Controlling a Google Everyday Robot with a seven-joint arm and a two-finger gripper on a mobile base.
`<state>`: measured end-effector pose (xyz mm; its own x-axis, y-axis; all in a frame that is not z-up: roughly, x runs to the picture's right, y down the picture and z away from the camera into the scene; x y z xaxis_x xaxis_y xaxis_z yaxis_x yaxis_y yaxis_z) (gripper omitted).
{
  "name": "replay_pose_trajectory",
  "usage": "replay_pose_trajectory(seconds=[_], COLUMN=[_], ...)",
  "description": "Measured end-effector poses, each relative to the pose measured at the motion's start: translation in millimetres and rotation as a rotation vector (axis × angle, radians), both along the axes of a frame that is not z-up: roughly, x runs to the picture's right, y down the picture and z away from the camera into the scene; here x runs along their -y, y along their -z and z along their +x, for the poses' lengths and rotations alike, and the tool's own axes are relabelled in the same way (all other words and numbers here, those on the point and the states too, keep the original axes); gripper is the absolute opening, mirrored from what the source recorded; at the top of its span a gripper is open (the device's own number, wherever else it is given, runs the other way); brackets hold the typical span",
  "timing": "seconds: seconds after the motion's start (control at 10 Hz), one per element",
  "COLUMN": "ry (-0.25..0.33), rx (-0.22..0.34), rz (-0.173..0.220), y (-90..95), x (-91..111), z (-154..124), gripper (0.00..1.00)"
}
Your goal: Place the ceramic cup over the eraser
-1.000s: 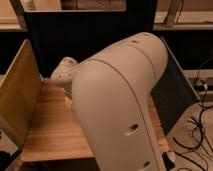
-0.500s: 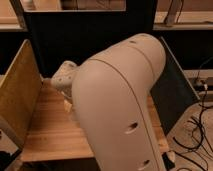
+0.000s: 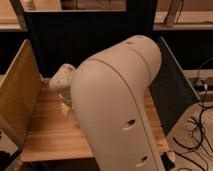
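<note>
My arm's large white link (image 3: 117, 110) fills the middle of the camera view and hides most of the wooden table (image 3: 45, 135). A rounded white wrist part (image 3: 62, 79) sticks out at its left, above the table's back left. My gripper (image 3: 66, 101) hangs below that wrist and is mostly hidden behind the arm. A small pale bit (image 3: 65, 108) shows under it; I cannot tell what it is. The ceramic cup and the striped eraser are hidden.
A tan board (image 3: 17, 95) stands along the table's left side and a dark panel (image 3: 172, 90) along its right. A dark wall (image 3: 85, 40) closes the back. Cables (image 3: 197, 130) lie on the floor at right.
The wrist part at the arm's left has sunk a little toward the table. The large arm link has barely shifted.
</note>
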<state>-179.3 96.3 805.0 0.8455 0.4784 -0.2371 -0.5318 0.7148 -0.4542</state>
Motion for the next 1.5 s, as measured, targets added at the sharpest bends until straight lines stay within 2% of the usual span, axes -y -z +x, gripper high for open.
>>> replay_pose_trajectory(seconds=[0.2, 0.3, 0.5, 0.8, 1.0, 1.1, 1.2, 1.5], ry=[0.016, 0.036, 0.066, 0.065, 0.042, 0.027, 0.009, -0.049], rx=[0.013, 0.000, -0.043, -0.073, -0.063, -0.055, -0.047, -0.045], rz=[-0.019, -0.032, -0.046, -0.030, -0.005, 0.013, 0.033, 0.140], y=[-3.0, -6.8, -16.2, -22.3, -18.0, -12.1, -5.2, 25.8], x=[-9, -15, -21, -14, -4, 5, 15, 70], z=[-8, -8, 3, 7, 3, 1, 0, 12], gripper=[0.80, 0.73, 0.55, 0.24, 0.06, 0.01, 0.00, 0.00])
